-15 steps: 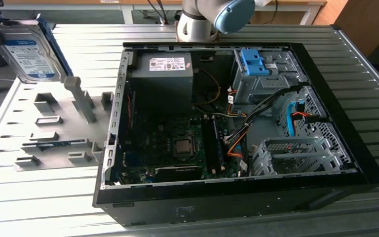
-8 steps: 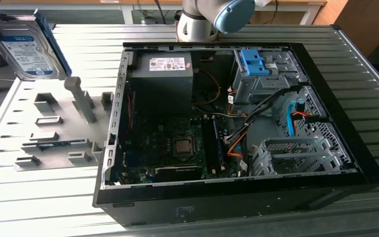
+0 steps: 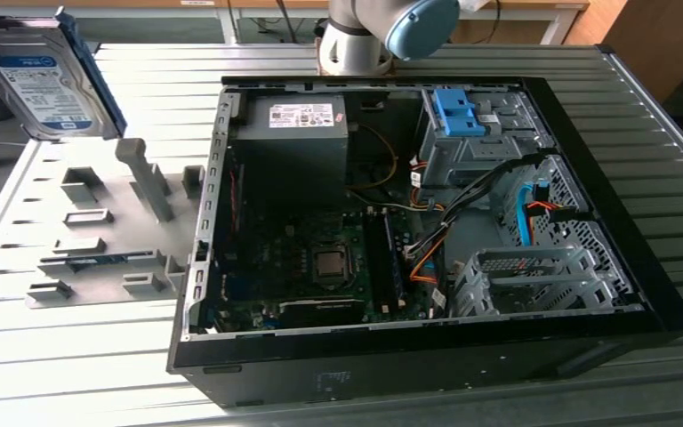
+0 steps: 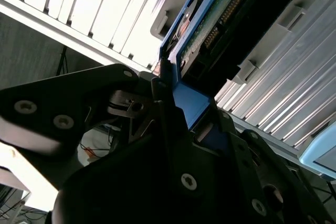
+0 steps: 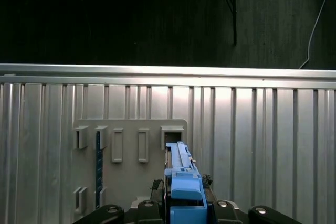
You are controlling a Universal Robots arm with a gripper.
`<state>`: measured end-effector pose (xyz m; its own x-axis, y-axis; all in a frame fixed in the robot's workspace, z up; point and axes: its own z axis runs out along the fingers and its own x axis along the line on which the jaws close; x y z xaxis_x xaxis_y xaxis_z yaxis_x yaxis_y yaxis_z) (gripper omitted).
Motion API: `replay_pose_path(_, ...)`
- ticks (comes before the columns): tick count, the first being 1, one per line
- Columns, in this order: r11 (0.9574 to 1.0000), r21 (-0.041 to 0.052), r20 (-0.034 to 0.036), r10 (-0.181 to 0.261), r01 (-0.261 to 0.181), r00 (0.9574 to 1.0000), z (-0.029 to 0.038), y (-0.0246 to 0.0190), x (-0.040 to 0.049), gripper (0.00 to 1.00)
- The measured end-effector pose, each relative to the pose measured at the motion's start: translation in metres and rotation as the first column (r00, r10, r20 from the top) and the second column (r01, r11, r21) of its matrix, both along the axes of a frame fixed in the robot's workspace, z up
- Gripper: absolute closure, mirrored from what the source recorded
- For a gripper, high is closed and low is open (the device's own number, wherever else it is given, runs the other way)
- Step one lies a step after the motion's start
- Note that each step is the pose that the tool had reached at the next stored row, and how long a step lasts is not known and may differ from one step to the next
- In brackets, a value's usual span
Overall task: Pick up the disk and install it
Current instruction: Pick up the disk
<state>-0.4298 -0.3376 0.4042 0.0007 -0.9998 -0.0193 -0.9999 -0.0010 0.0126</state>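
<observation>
The disk [image 3: 47,82] hangs upright in the air at the far corner on the exterior view's left, label side toward the camera, lifted clear of the grey holder plate [image 3: 99,236]. My claw [image 4: 184,98] is clenched on it: in the second wrist view my fingers [image 4: 161,90] pinch the blue rail [image 4: 195,109] at its end, and the drive's circuit-board side runs away from me. In the first wrist view that rail stands edge-on over the holder plate, which lies on the slatted table [image 3: 662,133]. Right beside the plate, toward the exterior view's right, sits the open computer case [image 3: 437,365] with its power supply [image 3: 302,133], blue bracket [image 3: 454,111] and metal drive cage [image 3: 537,276]
</observation>
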Motion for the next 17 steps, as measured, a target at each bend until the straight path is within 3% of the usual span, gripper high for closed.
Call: replay_pose_path(17, 1.0, -0.0001, 0.0, 0.0, 0.0, 1.0, 0.0187, 0.0, 0.0, 0.64)
